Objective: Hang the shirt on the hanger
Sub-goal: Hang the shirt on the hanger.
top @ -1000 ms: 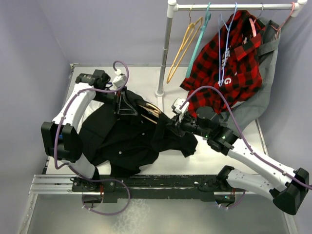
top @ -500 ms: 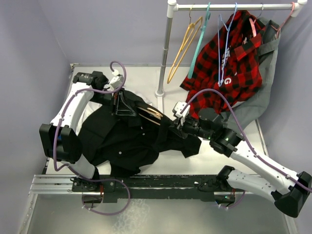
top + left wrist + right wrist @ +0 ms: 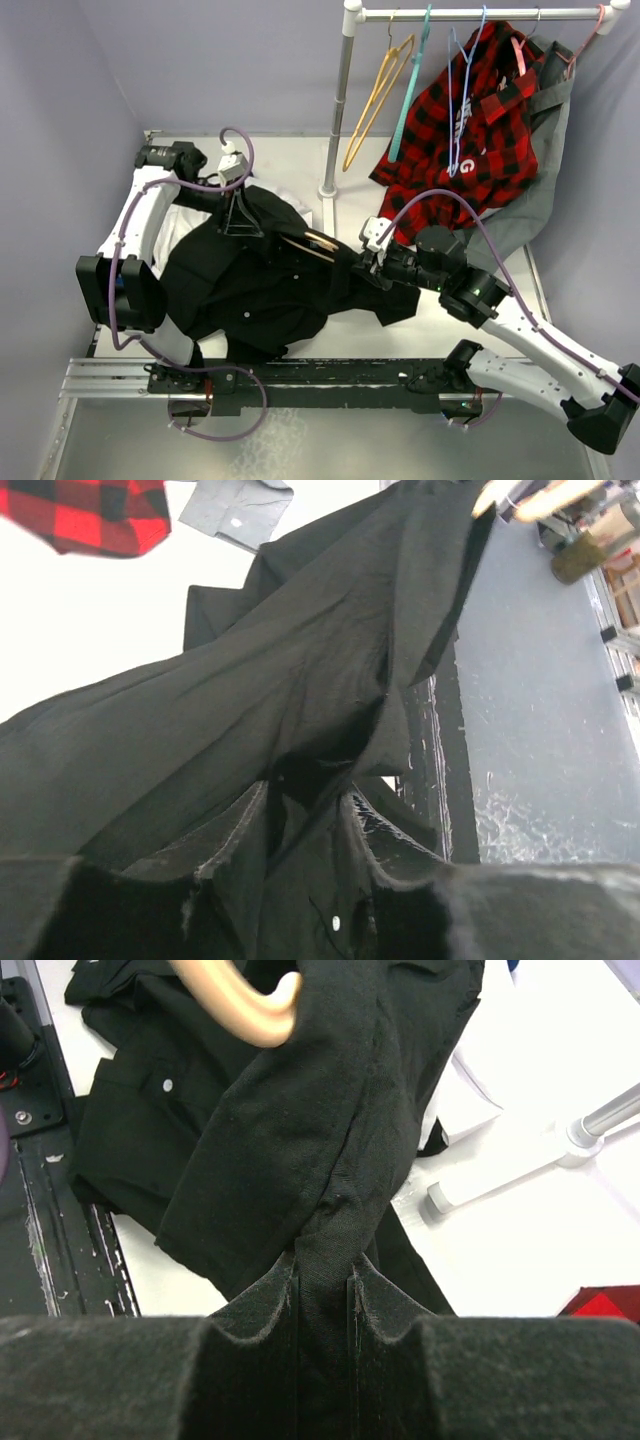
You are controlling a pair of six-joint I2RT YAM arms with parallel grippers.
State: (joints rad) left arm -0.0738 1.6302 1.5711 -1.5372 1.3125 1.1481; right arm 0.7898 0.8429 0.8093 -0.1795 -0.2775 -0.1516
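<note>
**Black shirt pinched up by the right gripper as the left opens, hanger mostly buried in it**

Only the overhead view takes in the whole scene. The shirt [image 3: 255, 290] lies in a crumpled heap on the white table [image 3: 290, 160], left of the rack post [image 3: 337, 110] and toward the arms' bases. The left gripper [image 3: 240, 215] is opening on it left of the post's foot. The right gripper [image 3: 365, 268] holds another part just on the near side of that foot. A strip of the hanger [image 3: 312, 243] shows between the two, close to the post's foot.

The wrist views show the grippers. In the left one the fingers [image 3: 225, 855] are opening around a fold of black cloth that stretches away taut. In the right one the fingers [image 3: 250, 1325] clamp a seamed edge, with the hanger's rounded tan tip poking out just above.

The shirt is plain matte black and creased, with a small white button [image 3: 167, 1085] on its front.

The hanger's hook and most of its arms are under cloth. The collar and sleeves cannot be told apart in the heap.
</note>
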